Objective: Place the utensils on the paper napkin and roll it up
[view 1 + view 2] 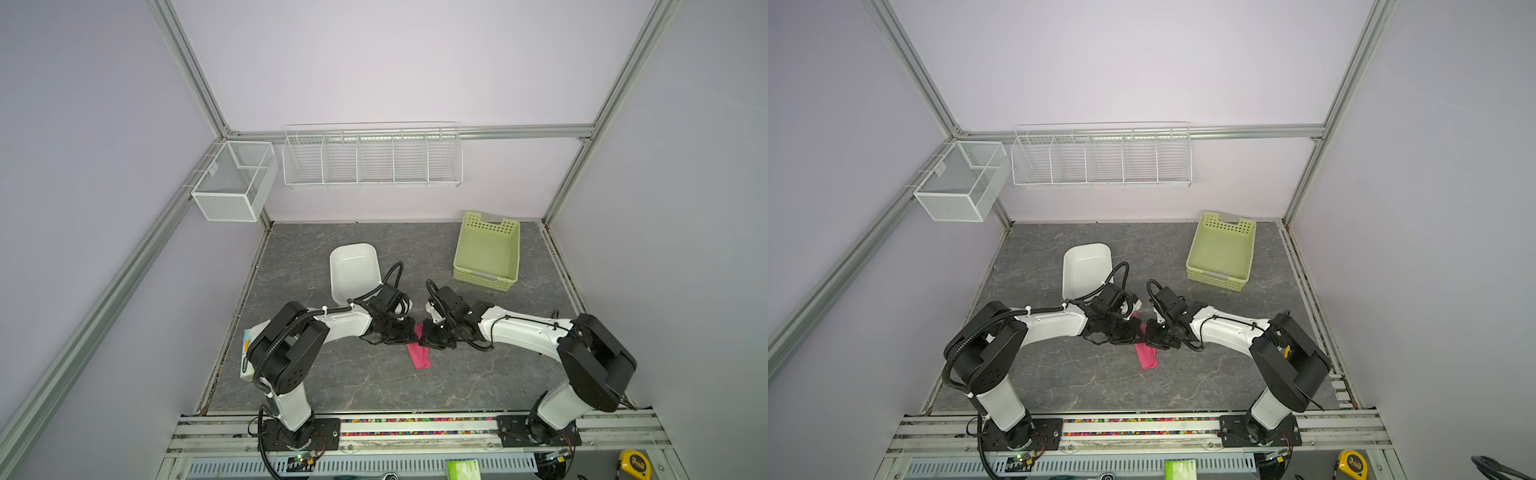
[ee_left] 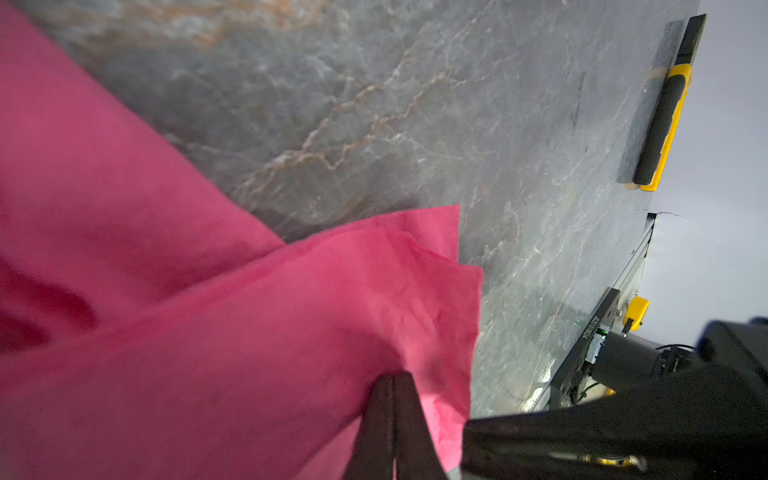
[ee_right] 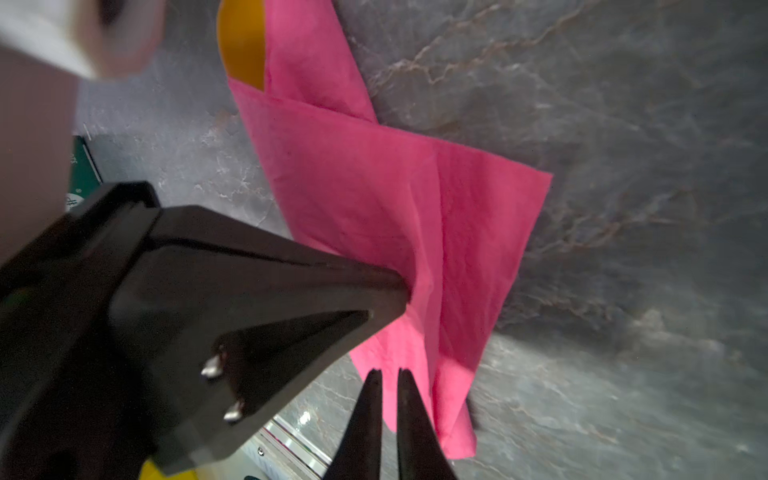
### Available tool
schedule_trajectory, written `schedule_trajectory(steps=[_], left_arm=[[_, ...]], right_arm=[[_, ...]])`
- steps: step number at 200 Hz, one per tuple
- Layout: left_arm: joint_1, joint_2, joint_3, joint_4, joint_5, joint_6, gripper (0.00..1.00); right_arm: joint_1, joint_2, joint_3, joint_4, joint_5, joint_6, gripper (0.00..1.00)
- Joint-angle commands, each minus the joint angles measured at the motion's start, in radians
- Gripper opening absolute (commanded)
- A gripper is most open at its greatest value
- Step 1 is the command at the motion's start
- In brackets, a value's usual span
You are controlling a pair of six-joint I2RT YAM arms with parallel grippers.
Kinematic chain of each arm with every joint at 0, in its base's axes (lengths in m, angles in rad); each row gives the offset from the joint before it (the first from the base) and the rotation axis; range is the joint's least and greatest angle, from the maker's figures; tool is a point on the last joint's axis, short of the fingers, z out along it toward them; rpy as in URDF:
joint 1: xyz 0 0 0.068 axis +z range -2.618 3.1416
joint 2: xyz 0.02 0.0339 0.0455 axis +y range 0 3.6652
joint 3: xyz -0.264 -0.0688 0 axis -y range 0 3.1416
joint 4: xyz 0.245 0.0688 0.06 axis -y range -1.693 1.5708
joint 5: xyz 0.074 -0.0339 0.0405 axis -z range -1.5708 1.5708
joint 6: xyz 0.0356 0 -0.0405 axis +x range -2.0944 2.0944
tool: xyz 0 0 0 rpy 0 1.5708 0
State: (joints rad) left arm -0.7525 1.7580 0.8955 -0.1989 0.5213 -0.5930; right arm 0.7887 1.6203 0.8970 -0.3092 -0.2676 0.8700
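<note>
The pink paper napkin (image 1: 419,358) (image 1: 1147,357) lies folded into a loose narrow bundle at mid-table, between both arms. A rounded orange utensil end (image 3: 242,45) sticks out of the far end of the napkin (image 3: 374,199). The rest of the utensils is hidden inside the folds. My left gripper (image 2: 392,376) (image 1: 412,331) is shut, pinching a raised fold of the napkin (image 2: 249,311). My right gripper (image 3: 388,370) (image 1: 424,338) faces it from the other side. Its fingers stand almost together with a slim gap at the napkin's near edge, and whether they pinch paper does not show.
A white tub (image 1: 353,270) stands behind the left arm. A light green basket (image 1: 486,253) sits at the back right. A white-and-blue tissue box (image 1: 248,353) lies under the left arm's elbow. Wire racks (image 1: 372,158) hang on the back wall. A yellow-black tool (image 2: 665,124) lies by the table's edge.
</note>
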Motion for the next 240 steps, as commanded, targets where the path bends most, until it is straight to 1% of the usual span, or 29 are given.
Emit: schedule_trajectory(steps=[1, 25, 83, 87, 104, 143, 180, 213, 240], left_arm=[[-0.002, 0.020, -0.028, -0.040, -0.026, 0.015, 0.00], [-0.002, 0.013, -0.033, -0.038, -0.026, 0.015, 0.00], [-0.002, 0.003, -0.029, -0.042, -0.026, 0.023, 0.01], [-0.002, 0.002, -0.029, -0.045, -0.027, 0.026, 0.01], [-0.002, -0.003, -0.026, -0.052, -0.028, 0.030, 0.01], [-0.002, -0.023, -0.012, -0.079, -0.028, 0.048, 0.04], [-0.002, -0.079, -0.003, -0.127, -0.063, 0.067, 0.05], [-0.002, -0.132, 0.014, -0.181, -0.086, 0.077, 0.08], [-0.002, -0.198, 0.035, -0.261, -0.138, 0.081, 0.10]], right_arm=[[-0.014, 0.032, 0.012, 0.034, -0.016, -0.010, 0.12], [-0.020, 0.058, 0.015, 0.003, 0.016, -0.033, 0.11], [-0.021, 0.095, -0.012, -0.011, 0.025, -0.048, 0.10], [-0.022, 0.096, -0.040, -0.011, 0.025, -0.048, 0.10], [-0.012, 0.096, -0.057, -0.010, 0.018, -0.044, 0.10], [0.045, 0.093, -0.091, 0.019, 0.004, 0.010, 0.09], [0.104, 0.068, -0.130, 0.084, -0.001, 0.096, 0.08], [0.116, 0.094, -0.124, 0.103, 0.004, 0.113, 0.08], [0.114, 0.105, -0.116, 0.109, 0.001, 0.115, 0.07]])
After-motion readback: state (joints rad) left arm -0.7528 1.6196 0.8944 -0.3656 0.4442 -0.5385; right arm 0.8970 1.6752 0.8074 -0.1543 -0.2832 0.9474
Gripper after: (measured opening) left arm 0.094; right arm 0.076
